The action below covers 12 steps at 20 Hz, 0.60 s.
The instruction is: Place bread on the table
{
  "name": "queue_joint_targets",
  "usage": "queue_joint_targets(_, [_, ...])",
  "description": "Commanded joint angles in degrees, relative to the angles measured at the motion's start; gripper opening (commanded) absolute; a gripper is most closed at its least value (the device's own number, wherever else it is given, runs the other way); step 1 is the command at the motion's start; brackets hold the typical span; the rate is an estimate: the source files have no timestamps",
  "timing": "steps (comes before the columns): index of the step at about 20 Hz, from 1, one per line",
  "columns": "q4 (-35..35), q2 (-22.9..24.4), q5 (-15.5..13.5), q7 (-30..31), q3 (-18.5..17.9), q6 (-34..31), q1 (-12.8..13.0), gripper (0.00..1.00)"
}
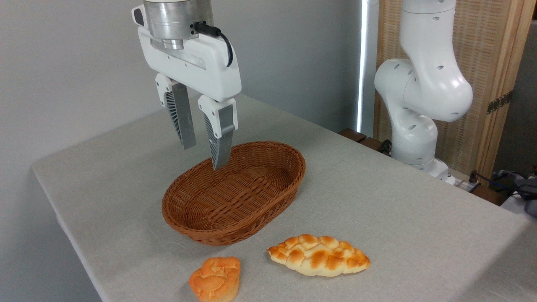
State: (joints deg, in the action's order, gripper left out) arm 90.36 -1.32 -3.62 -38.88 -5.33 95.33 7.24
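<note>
Bread (319, 254) on bench (398, 209), low and right of claw (204, 153).
Claw hangs empty, fingers apart, above the far-left rim of wicker basket (235, 197). Small orange bun (215, 279) sits almost straight below, just left of the bread.

a single fixed view was provided, so no overlap between views could be told. the camera was set above the near edge of the bench (377, 201), angled downward and looking across it toward the grey wall and the arm's base (413, 138) at the far right. the scene was taken from close range: the gripper (204, 153) was cut off by the top edge, and the bench's near corners were cropped.
</note>
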Motion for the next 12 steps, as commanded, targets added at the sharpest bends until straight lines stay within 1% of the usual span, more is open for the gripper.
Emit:
queue_joint_targets(1, [1.1, 1.5, -0.9, 0.5, 1.7, 1.5, -1.4, 1.0])
queue_joint_targets(4, [3.2, 2.8, -0.9, 0.2, 1.7, 3.4, -1.4, 1.0])
queue_joint_targets(8, [3.3, 2.7, -0.9, -1.7, 2.2, 3.3, -1.7, 1.0])
queue_joint_targets(12, [3.3, 2.6, -0.6, -1.2, 2.5, 2.4, -1.8, 1.0])
